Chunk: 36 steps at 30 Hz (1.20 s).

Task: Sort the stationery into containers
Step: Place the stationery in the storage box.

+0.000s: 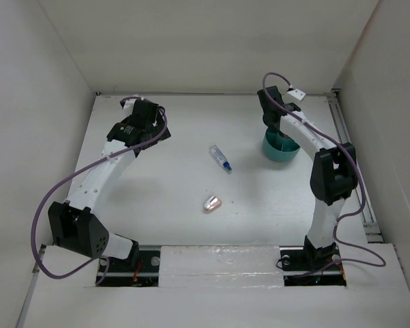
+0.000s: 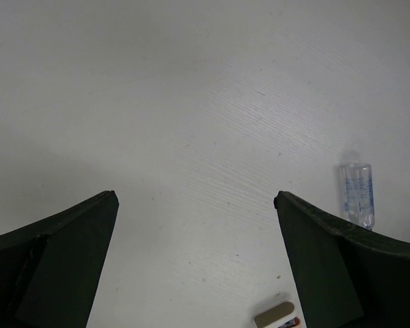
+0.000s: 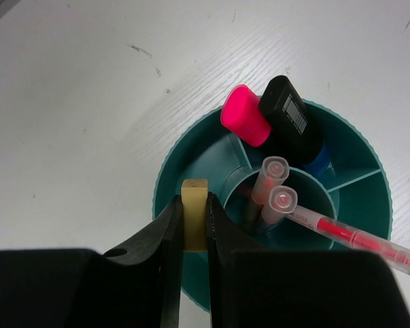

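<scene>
Right gripper (image 3: 195,220) was found clamped on the tiny tan block (image 3: 195,199). The block was held upright between the two fingers, over the outer ring of the teal bowl (image 3: 161,179), just beside its central cup. Contact between block and bowl could not be judged.

The bowl (image 1: 279,152) was placed toward the far right corner of the worktop. In its outer compartments a pink-capped marker (image 3: 245,116) and a black marker (image 3: 290,115) were seen leaning side by side, touching. Three thin pink pens (image 3: 276,183) were seen in the central cup, one tilted out over the rim.

Left gripper (image 2: 195,199) was recorded near the far left corner, jaws spread wide, nothing between them, bare worktop (image 2: 191,102) below.

Clear blue-capped tube (image 1: 221,158) was noted lying flat near the middle of the worktop. The silver-pink oval piece (image 1: 212,203) lay nearer the near edge, apart from the tube.
</scene>
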Each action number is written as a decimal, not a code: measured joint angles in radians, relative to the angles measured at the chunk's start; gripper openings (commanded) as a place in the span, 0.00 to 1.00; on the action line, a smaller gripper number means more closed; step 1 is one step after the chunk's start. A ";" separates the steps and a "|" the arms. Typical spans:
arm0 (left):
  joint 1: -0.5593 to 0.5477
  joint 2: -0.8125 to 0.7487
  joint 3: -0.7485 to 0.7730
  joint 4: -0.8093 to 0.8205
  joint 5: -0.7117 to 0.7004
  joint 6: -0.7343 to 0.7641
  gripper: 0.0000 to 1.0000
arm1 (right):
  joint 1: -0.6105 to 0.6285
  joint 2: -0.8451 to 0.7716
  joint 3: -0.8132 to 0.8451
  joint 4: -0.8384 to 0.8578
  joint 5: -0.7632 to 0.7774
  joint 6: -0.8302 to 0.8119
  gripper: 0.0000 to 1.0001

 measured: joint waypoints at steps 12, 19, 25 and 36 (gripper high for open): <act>0.000 0.000 0.000 0.008 0.010 0.007 1.00 | 0.000 0.004 -0.012 0.012 -0.027 -0.011 0.20; 0.000 0.000 0.000 0.009 0.011 0.011 1.00 | 0.000 0.004 -0.012 0.016 -0.030 -0.021 0.27; 0.000 0.000 0.000 0.012 0.016 0.015 1.00 | 0.000 0.004 -0.012 0.018 -0.031 -0.025 0.33; 0.000 0.000 0.000 0.024 0.023 0.015 1.00 | 0.001 0.004 -0.012 0.033 -0.038 -0.030 0.45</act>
